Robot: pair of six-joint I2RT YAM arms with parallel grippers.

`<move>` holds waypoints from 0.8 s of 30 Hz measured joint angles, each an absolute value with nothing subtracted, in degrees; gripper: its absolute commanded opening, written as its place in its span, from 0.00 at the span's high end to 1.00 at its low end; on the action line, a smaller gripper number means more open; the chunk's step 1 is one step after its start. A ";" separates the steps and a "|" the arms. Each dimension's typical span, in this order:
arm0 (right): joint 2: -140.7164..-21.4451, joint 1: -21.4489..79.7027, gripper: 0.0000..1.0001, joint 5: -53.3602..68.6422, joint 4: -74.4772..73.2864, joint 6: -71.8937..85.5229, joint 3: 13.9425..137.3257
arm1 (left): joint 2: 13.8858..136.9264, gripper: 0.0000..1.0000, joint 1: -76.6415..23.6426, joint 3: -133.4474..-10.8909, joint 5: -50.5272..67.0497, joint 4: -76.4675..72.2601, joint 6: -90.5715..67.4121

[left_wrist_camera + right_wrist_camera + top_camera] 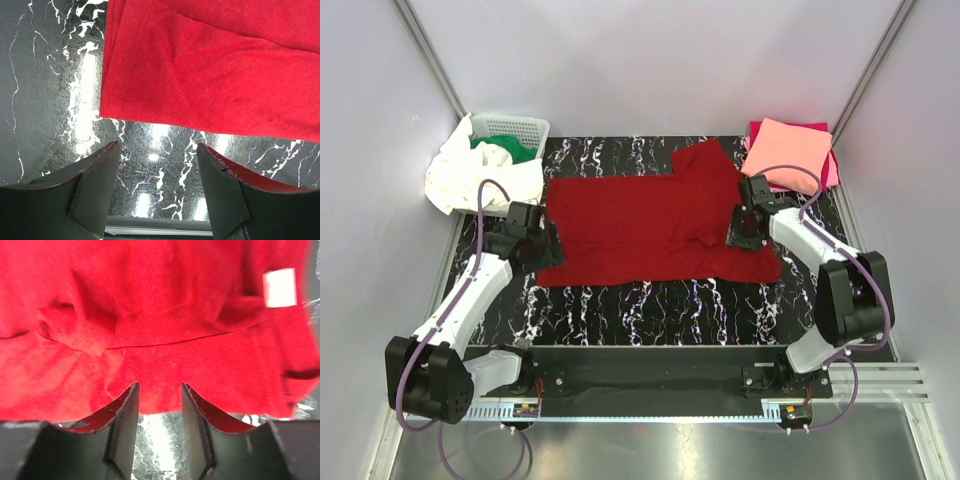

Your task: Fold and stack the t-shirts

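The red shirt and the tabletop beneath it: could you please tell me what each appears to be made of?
The red shirt looks like soft matte knit cloth: it creases and has a stitched hem. The tabletop is glossy black with white marble veining and mirrors lights; stone or printed laminate, I cannot tell.

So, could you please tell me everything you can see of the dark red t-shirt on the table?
The dark red t-shirt lies partly folded across the middle of the black marbled table, sideways: stitched hem towards the left claw, the end with a small white label towards the right claw. One sleeve points to the far side. The soft cloth shows slight wrinkles at that end. Both claws are open at its edges, gripping nothing.
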State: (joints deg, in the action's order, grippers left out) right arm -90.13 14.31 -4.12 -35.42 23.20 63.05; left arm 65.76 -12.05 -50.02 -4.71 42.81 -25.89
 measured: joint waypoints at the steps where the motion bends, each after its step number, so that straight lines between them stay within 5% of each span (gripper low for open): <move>1: -91.20 14.33 0.56 -3.03 -35.09 23.64 62.48 | 65.76 0.32 -12.08 -50.02 -4.69 42.81 -25.89; 12: -103.37 14.35 0.62 -0.49 -32.71 23.59 66.85 | 65.76 0.32 -12.10 -50.02 -4.69 42.81 -25.87; 24: -120.88 13.98 0.62 -6.66 -39.00 18.81 93.19 | 65.76 0.32 -12.10 -50.02 -4.45 42.81 -25.69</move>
State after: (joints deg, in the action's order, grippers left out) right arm -120.88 13.98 -6.66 -39.00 18.81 93.19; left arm 65.76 -12.10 -50.02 -4.45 42.81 -25.69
